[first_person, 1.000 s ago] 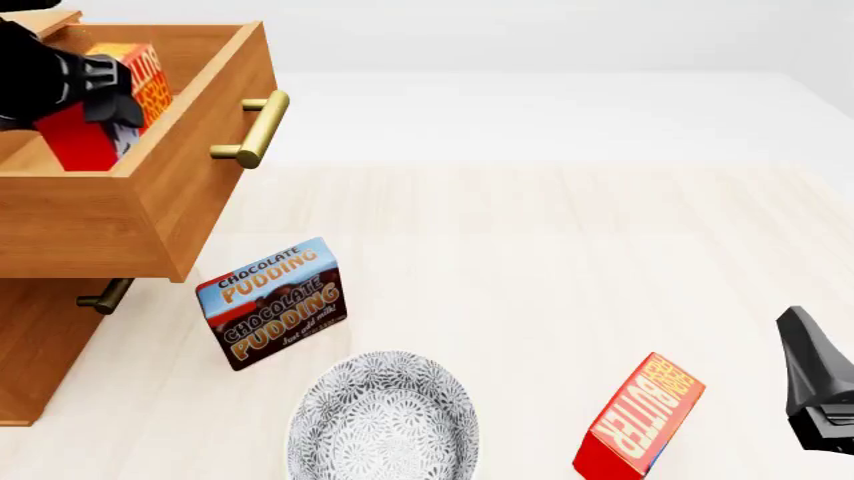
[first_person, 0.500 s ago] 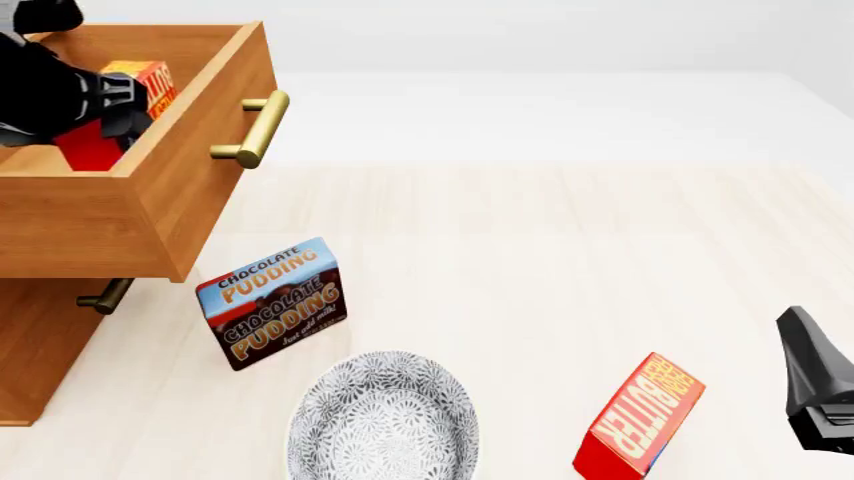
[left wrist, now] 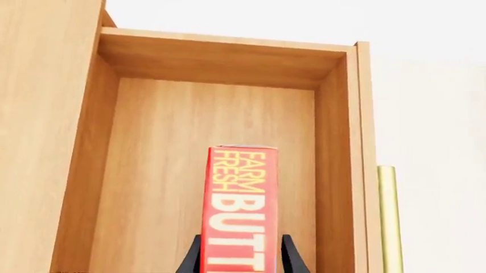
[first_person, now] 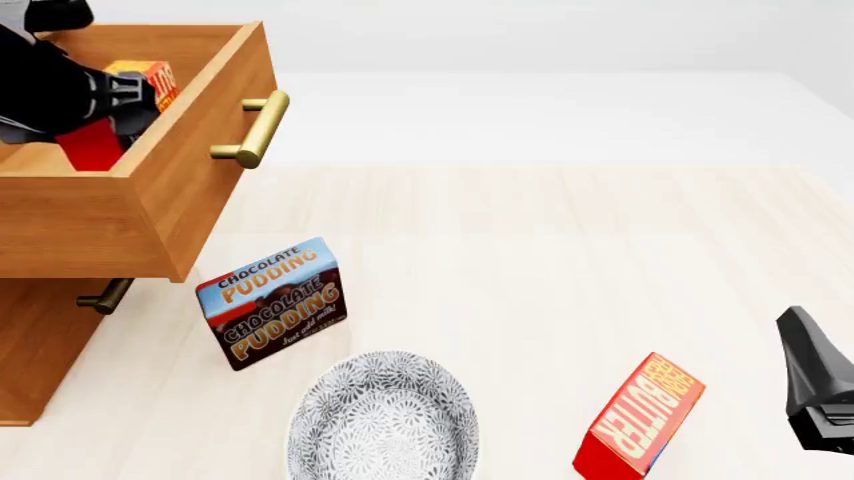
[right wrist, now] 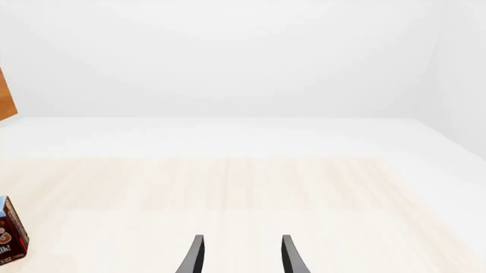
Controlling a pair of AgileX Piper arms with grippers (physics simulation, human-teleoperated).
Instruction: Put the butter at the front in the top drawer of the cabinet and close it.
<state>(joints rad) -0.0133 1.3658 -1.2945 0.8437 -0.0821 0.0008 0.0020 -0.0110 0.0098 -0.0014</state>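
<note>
Left tool (left wrist: 240, 259) clamped on the butter (left wrist: 241, 205), fingers on either side of the narrow carton, inside the open top drawer (left wrist: 205, 57). Carton held on edge, long axis running away from the tool along the drawer, bare floor directly beneath and wooden walls close on both flanks. Looks close to release: straight down to the drawer bottom, then out and round to the brass handle (first_person: 254, 128) to push shut. Right tool (right wrist: 240, 255) parted and empty, low over the worktop (first_person: 561, 260), well apart from the cabinet (first_person: 40, 350).
</note>
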